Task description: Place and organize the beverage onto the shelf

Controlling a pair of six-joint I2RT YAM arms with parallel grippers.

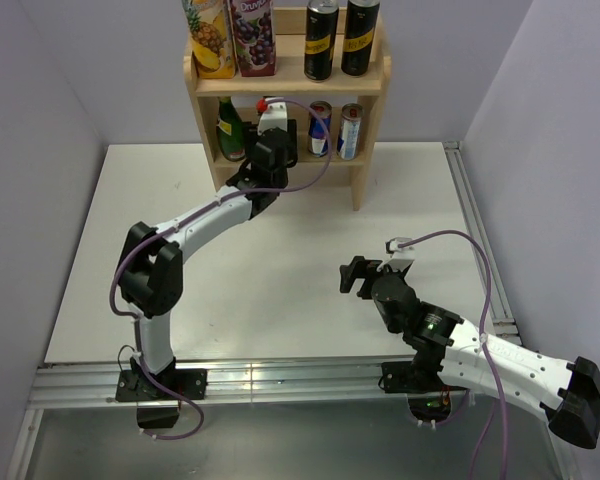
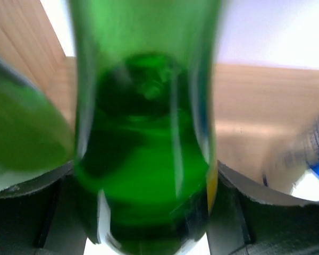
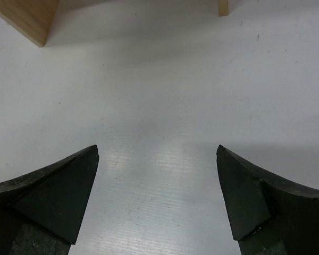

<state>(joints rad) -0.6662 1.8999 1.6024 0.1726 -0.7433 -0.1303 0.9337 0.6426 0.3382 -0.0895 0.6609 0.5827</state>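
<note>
The light wooden shelf (image 1: 370, 82) stands at the table's far edge. Its top tier holds two juice cartons (image 1: 253, 38) and two black cans (image 1: 321, 42). Its lower tier holds a green bottle (image 1: 229, 127) at the left and two slim cans (image 1: 350, 131) at the right. My left gripper (image 1: 274, 150) reaches into the lower tier between them. It is shut on a green bottle (image 2: 146, 159) with a red cap (image 1: 263, 103), held upright. The other green bottle (image 2: 21, 133) shows blurred at the left. My right gripper (image 1: 358, 275) is open and empty above the white table (image 3: 159, 106).
The shelf's wooden feet (image 3: 29, 18) show at the top of the right wrist view. Grey walls close in the table on the left, back and right. A metal rail (image 1: 280, 375) runs along the near edge by the arm bases.
</note>
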